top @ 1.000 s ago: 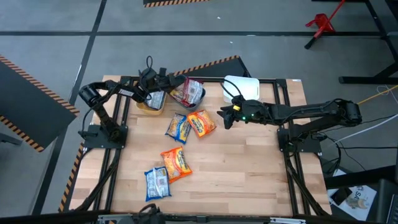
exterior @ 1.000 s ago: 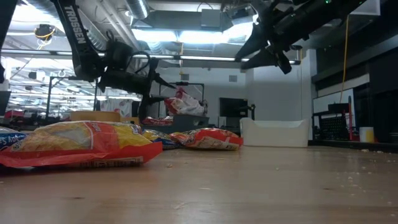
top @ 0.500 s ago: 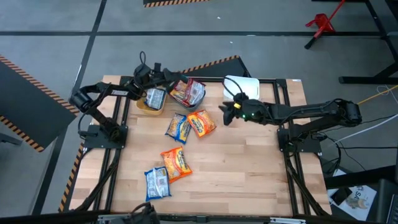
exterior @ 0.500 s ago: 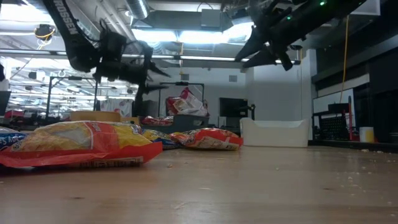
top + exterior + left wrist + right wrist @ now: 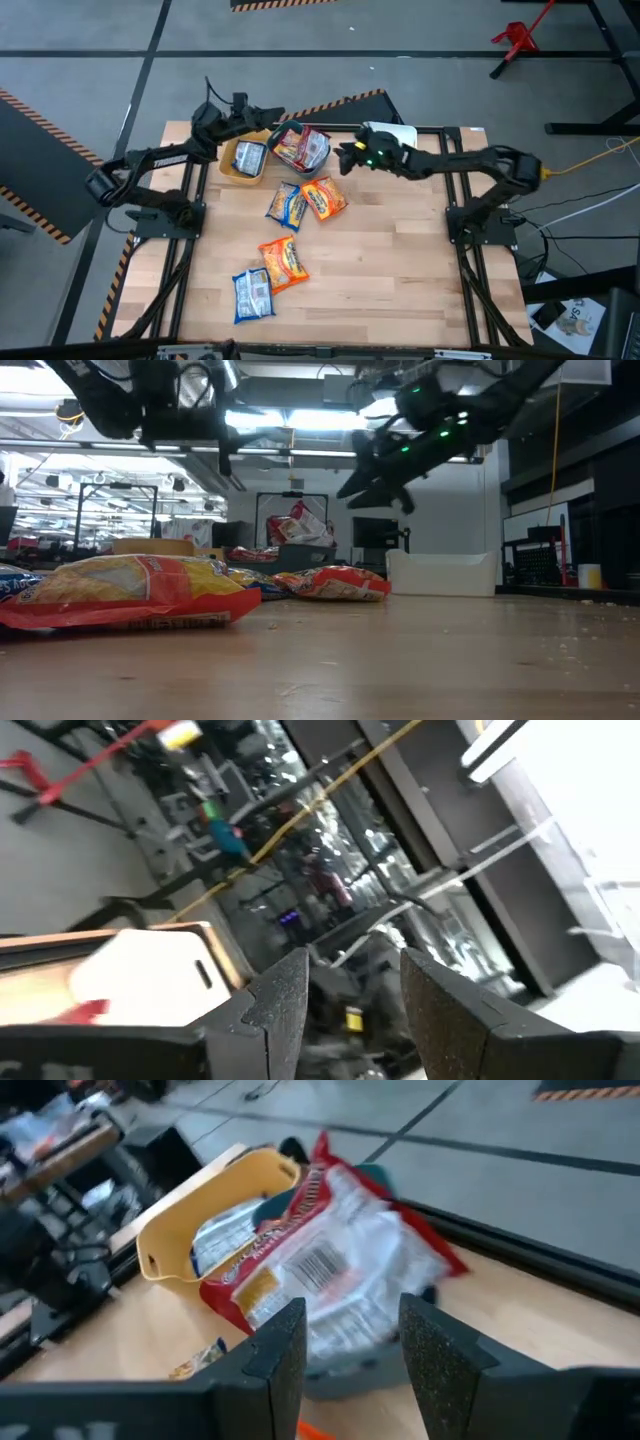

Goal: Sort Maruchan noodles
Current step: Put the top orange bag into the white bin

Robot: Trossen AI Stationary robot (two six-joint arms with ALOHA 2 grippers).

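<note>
Right claw (image 5: 345,158), fingers apart and empty, hovers just beside the red packets (image 5: 301,147) heaped in their bin, likely readying a tidy; left claw (image 5: 272,114), parted and empty, hangs behind them.

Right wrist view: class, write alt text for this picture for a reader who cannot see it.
The right gripper, fingers apart and empty, points at dark red noodle packets heaped in a teal bin at the wooden table's edge. Beside it, a yellow bin holds a blue-white packet.
</note>
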